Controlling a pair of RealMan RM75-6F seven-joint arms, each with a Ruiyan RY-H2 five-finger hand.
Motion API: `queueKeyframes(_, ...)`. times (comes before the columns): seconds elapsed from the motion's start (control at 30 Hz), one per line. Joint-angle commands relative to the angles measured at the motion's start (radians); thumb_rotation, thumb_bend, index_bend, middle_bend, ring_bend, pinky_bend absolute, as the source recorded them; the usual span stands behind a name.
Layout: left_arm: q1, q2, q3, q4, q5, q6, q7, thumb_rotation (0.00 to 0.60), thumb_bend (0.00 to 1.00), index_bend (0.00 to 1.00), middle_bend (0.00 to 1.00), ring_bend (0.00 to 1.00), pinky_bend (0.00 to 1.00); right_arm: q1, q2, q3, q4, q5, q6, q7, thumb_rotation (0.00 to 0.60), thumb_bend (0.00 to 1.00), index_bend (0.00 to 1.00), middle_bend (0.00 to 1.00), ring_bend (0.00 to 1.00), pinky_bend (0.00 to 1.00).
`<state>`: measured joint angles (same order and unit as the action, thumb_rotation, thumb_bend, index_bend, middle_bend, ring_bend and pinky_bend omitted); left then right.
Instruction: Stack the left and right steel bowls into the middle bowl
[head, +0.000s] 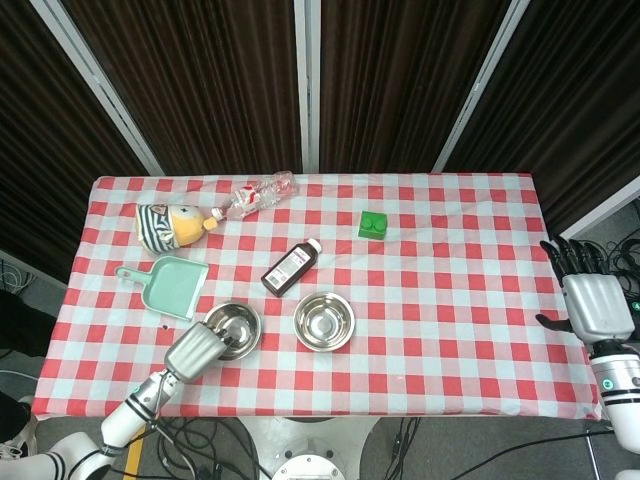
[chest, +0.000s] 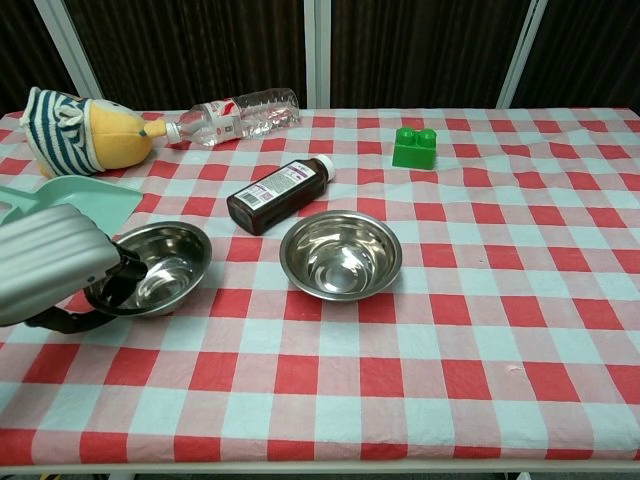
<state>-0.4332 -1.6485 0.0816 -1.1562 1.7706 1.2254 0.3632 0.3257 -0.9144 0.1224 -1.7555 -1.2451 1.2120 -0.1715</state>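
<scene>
Left robot hand (chest: 55, 270) grips the near-left rim of the left steel bowl (chest: 160, 265), fingers hooked inside, thumb under the outer wall. The bowl looks tipped up slightly on the grasped side, though whether its far edge touches the table (chest: 420, 400) is hard to tell. Middle bowl (chest: 341, 253) sits upright just right of it, with a small gap between them. No third steel bowl shows in either view.

Step in hand, as judged: lift and carry the left bowl over the middle one. Doing it well needs a firm rim pinch so the slick steel doesn't rotate out. Lift clear of the middle bowl's rim before moving right, level the bowl, centre it, lower, then release. Watch the brown bottle (chest: 280, 193) lying just behind both bowls.

Right robot hand (head: 592, 300) hangs off the table's right edge, fingers spread, holding nothing.

Writing: the brown bottle has a white and purple label, text too small to read. The clear plastic bottle (chest: 240, 113) has a red and white label, also unreadable.
</scene>
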Motion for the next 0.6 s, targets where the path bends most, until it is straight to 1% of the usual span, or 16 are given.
queueKeyframes(0.03,-0.001,-0.007,0.006,0.017,0.011,0.015,-0.004,0.600,0.36,0.69,0.70,0.79,0.84,-0.001,0.001,0.001,0.000,-0.002,0.000,0.002,0.600,0.02,0.02,0.00,0.00,0.00)
queueKeyframes(0.2,-0.004,-0.023,0.014,0.057,0.029,0.045,-0.022,0.600,0.37,0.71,0.72,0.81,0.86,-0.003,0.002,0.001,0.001,-0.006,-0.005,0.007,0.600,0.02,0.02,0.00,0.00,0.00)
queueKeyframes(0.37,-0.009,-0.029,0.012,0.064,0.034,0.061,-0.036,0.600,0.37,0.71,0.73,0.81,0.86,-0.003,0.005,0.003,-0.001,-0.005,-0.008,0.010,0.600,0.02,0.02,0.00,0.00,0.00)
queueKeyframes(0.47,-0.022,-0.022,0.004,0.052,0.035,0.060,-0.033,0.600,0.37,0.71,0.73,0.81,0.86,-0.004,0.010,0.006,-0.007,-0.010,-0.004,0.016,0.600,0.02,0.02,0.00,0.00,0.00)
queueKeyframes(0.6,-0.066,-0.006,-0.024,0.014,0.032,0.033,-0.026,0.600,0.37,0.71,0.73,0.81,0.86,-0.011,0.026,0.017,-0.019,-0.018,0.017,0.031,0.600,0.02,0.02,0.00,0.00,0.00)
